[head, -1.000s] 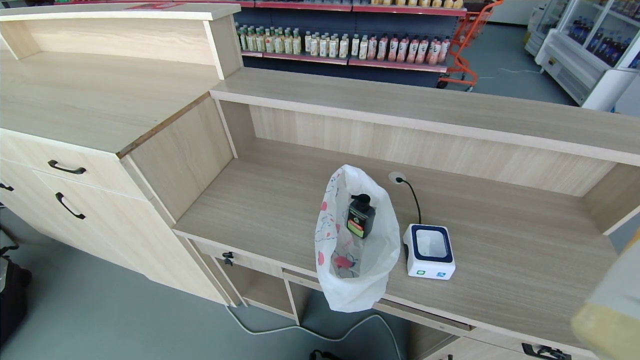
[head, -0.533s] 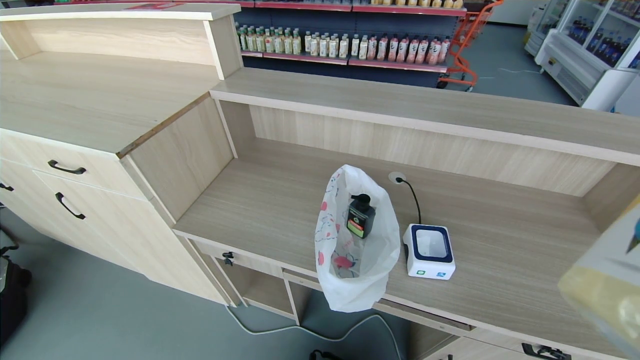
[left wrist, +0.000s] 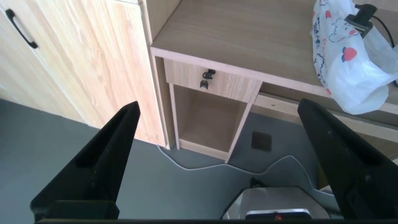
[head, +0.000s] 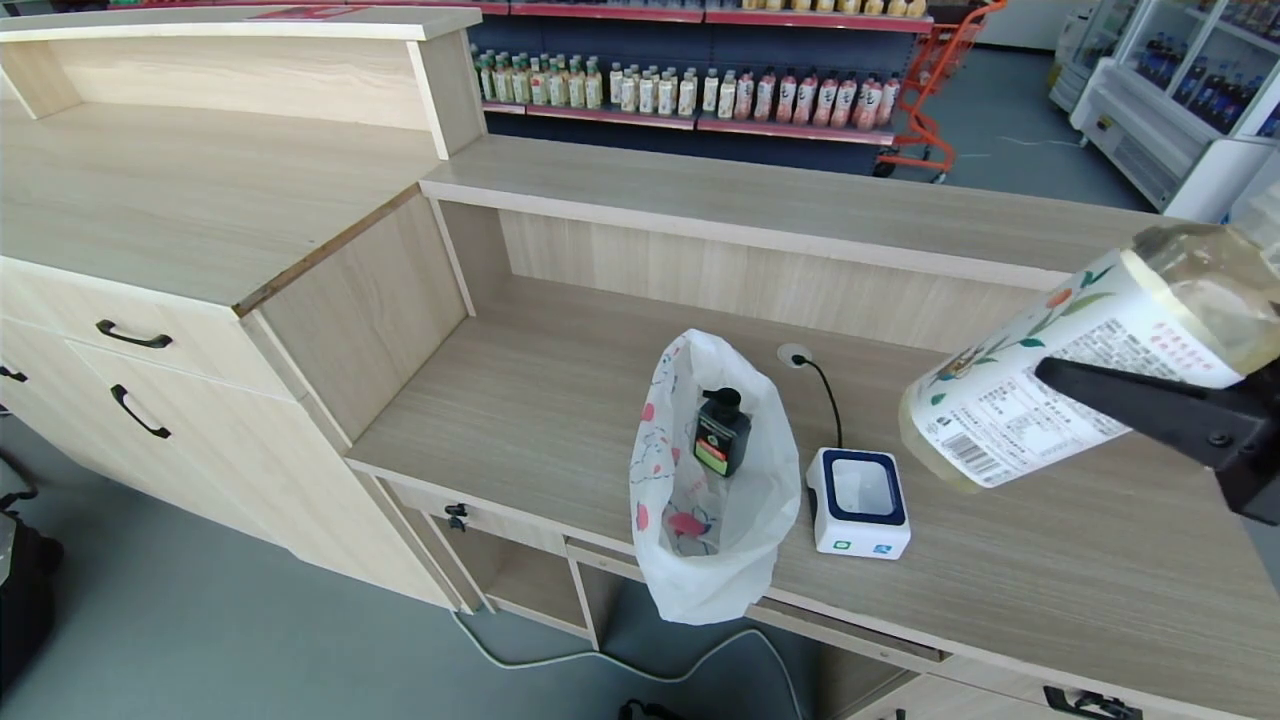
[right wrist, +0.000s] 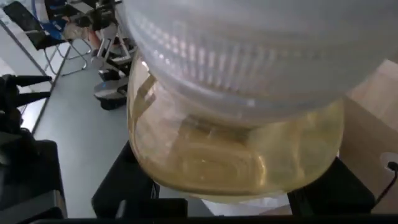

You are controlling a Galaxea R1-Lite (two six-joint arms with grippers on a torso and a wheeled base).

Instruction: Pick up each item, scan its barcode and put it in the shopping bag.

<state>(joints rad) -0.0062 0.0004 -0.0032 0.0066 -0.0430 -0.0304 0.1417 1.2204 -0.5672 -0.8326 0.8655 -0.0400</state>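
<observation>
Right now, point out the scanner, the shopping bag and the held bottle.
scanner (head: 862, 487), head view, its glass window.
shopping bag (head: 778, 480), head view, its side wall.
bottle (head: 990, 410), head view, its printed label.

The bottle (head: 1010, 400) bears a label with barcode and fine print, none of it legible.

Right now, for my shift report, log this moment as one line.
right gripper: shut on clear bottle, raised right of scanner | left gripper: open, high before counter | shopping bag: holds pump bottle
</observation>
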